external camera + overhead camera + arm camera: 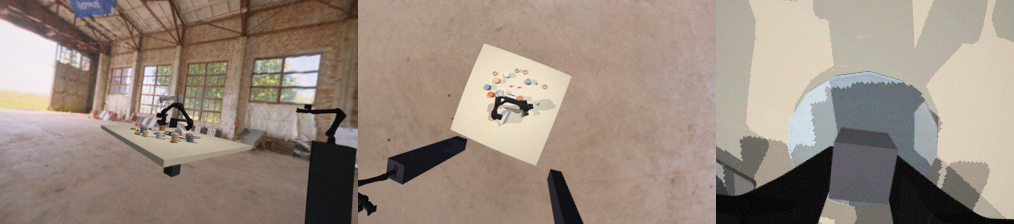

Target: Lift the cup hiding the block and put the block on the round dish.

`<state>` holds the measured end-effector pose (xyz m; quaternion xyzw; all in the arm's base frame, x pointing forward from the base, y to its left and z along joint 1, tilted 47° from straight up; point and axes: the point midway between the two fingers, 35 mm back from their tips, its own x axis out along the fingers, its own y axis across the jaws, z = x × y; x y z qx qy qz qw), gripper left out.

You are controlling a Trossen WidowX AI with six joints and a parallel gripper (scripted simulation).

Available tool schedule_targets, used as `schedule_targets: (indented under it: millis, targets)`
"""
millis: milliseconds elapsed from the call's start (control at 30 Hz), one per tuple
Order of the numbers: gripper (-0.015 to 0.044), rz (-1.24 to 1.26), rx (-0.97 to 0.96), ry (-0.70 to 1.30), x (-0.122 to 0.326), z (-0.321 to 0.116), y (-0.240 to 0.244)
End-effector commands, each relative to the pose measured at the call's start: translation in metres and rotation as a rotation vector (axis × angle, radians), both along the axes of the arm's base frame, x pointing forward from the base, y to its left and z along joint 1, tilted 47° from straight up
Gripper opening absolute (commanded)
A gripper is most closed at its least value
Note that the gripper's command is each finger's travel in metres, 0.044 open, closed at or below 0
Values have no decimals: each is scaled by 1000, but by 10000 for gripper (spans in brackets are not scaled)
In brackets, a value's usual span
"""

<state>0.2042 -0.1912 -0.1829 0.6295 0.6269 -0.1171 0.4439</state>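
My gripper (pixel 525 114) (pixel 161 123) is shut on a grey block (pixel 863 172), which fills the gap between the fingers. The block hangs over the near part of the pale blue round dish (pixel 871 107) in the wrist view; its height above the dish is hard to tell. The arm hides the dish in the top view. One orange-red cup (pixel 519 98) (pixel 161 127) stands on one end of the balance (pixel 510 95), beside the gripper. The other orange-red cup (pixel 490 94) stands off the balance, beside its bare round pan. No cup is above the dish.
Blue cylinders (pixel 528 81) (pixel 487 87), a tan one (pixel 495 80) and a white one (pixel 506 74) stand beyond the balance, with several small rings (pixel 494 73) (pixel 544 86). A pale wedge-shaped thing (pixel 503 117) is by the arm's base. A small dark piece (pixel 538 104) lies beyond the gripper.
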Motion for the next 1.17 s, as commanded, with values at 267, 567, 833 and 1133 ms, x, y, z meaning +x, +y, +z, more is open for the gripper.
schedule_targets:
  millis: [267, 567, 833, 1133]
  targets:
    - [394, 1, -1, -1, 0, 0, -1]
    - [440, -4, 9, 6, -13, 41, -38]
    - [440, -16, 10, 6, -25, 72, -68]
    - [440, -16, 10, 6, -25, 72, -68]
